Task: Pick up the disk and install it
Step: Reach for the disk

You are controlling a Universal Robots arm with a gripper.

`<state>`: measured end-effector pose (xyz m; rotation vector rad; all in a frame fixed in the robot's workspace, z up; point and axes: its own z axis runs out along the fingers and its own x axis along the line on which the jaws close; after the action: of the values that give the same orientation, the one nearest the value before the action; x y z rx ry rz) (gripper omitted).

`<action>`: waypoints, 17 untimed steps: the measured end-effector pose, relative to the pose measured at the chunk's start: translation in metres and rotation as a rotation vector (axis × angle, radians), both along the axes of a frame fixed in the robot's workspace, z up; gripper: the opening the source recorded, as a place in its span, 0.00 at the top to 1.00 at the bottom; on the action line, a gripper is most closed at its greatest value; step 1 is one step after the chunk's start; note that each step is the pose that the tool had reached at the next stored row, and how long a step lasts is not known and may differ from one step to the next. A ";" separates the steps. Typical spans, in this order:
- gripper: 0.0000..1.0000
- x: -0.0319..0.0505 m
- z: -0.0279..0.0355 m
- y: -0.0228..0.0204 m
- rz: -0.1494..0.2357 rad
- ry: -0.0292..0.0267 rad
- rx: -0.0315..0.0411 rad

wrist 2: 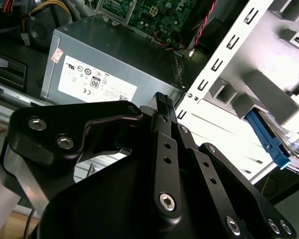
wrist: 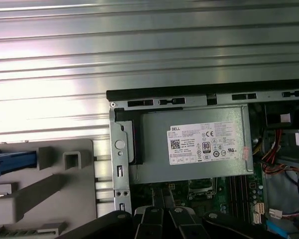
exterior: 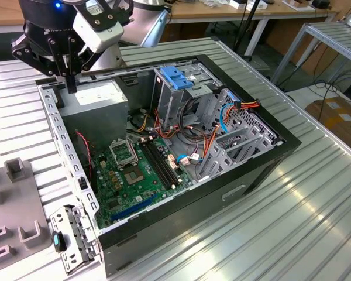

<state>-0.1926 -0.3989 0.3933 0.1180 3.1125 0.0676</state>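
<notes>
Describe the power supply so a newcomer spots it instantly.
Find the open computer case on the ribbed metal table. In its corner beneath the gripper sits the power supply: a plain grey box with a white sticker, unlike the green motherboard beside it.

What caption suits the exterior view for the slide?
End effector poised by the power supply, over a corner of the open case on the ribbed table.

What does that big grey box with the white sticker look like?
The power supply is a grey metal box lying flat in a corner of the open computer case. A white printed sticker is on its top face. It sits against the case's walls, beside the motherboard. Coloured wires bunch at one end.
</notes>
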 end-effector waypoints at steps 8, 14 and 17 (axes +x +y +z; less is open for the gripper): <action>0.89 -0.0060 0.0000 0.0000 0.000 0.0000 0.0001; 0.89 -0.0112 0.0000 0.0000 0.000 0.0001 -0.0001; 0.89 -0.0130 0.0000 0.0000 0.000 0.0000 0.0001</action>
<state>-0.2056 -0.3989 0.3933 0.1180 3.1125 0.0677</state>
